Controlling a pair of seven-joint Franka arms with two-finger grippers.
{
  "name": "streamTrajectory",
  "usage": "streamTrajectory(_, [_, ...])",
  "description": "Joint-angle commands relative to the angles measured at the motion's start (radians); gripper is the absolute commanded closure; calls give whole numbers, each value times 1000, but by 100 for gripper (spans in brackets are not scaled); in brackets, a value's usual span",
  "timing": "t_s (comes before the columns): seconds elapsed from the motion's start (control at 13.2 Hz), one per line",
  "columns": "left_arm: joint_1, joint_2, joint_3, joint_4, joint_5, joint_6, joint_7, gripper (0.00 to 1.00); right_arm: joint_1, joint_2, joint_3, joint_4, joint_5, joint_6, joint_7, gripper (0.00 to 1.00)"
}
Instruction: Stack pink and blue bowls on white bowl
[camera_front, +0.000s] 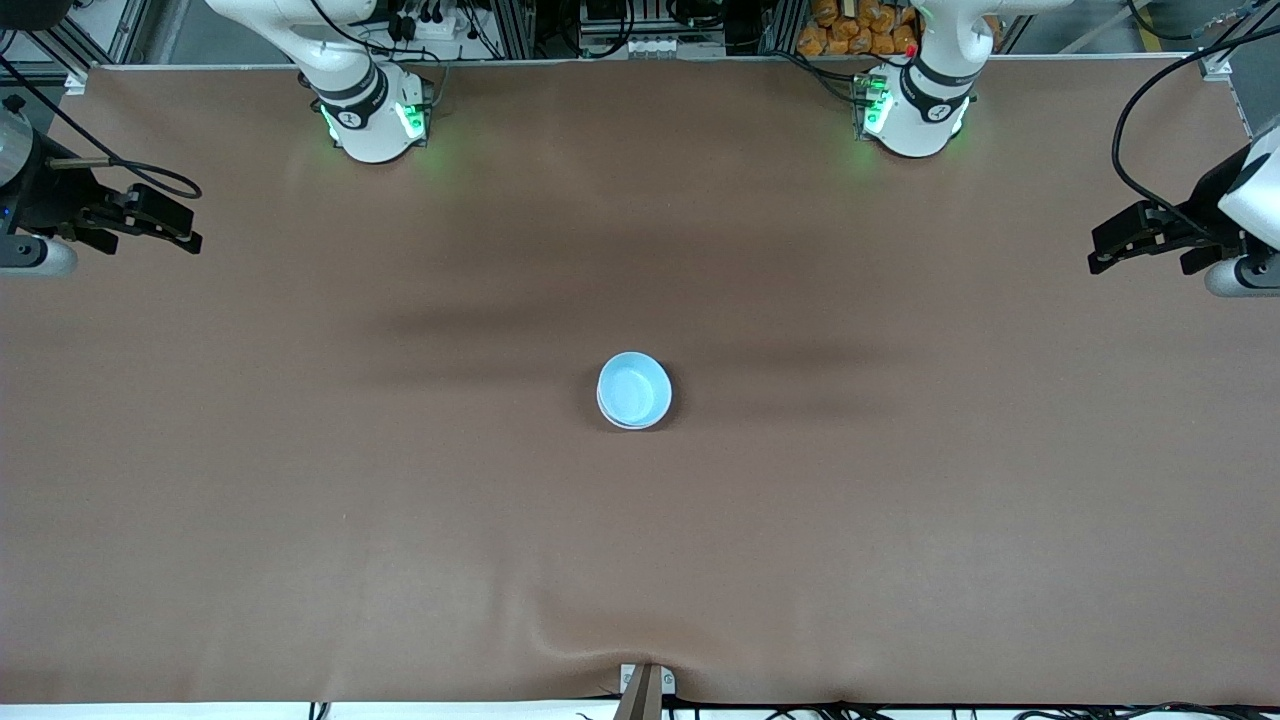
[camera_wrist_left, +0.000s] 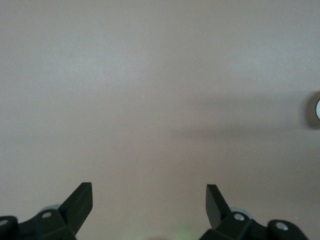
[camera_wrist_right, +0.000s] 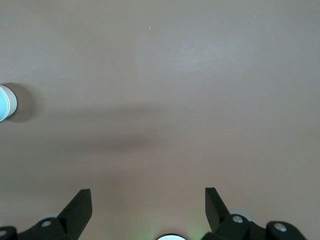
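Observation:
A light blue bowl (camera_front: 634, 388) stands at the middle of the table, nested on top of a stack. A thin pale rim (camera_front: 628, 424) of a bowl under it shows at its nearer edge. I cannot tell the pink bowl from the white bowl there. The stack shows at the edge of the left wrist view (camera_wrist_left: 317, 107) and of the right wrist view (camera_wrist_right: 6, 102). My left gripper (camera_front: 1097, 251) (camera_wrist_left: 149, 186) is open and empty over the left arm's end of the table. My right gripper (camera_front: 188, 228) (camera_wrist_right: 148, 191) is open and empty over the right arm's end.
The brown table cover (camera_front: 640, 560) has a wrinkle at its nearest edge, by a small bracket (camera_front: 646, 685). Both arm bases (camera_front: 375, 120) (camera_front: 915, 115) stand along the farthest edge, with cables and clutter past it.

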Motion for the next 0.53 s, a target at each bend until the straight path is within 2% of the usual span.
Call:
streamTrajectory(0.0, [-1, 0, -1, 4, -15, 1, 6, 0, 6, -16, -13, 1, -18, -11, 16, 0])
streamTrajectory(0.45, [2, 0, -1, 4, -17, 1, 11, 0, 6, -16, -15, 1, -18, -9, 16, 0])
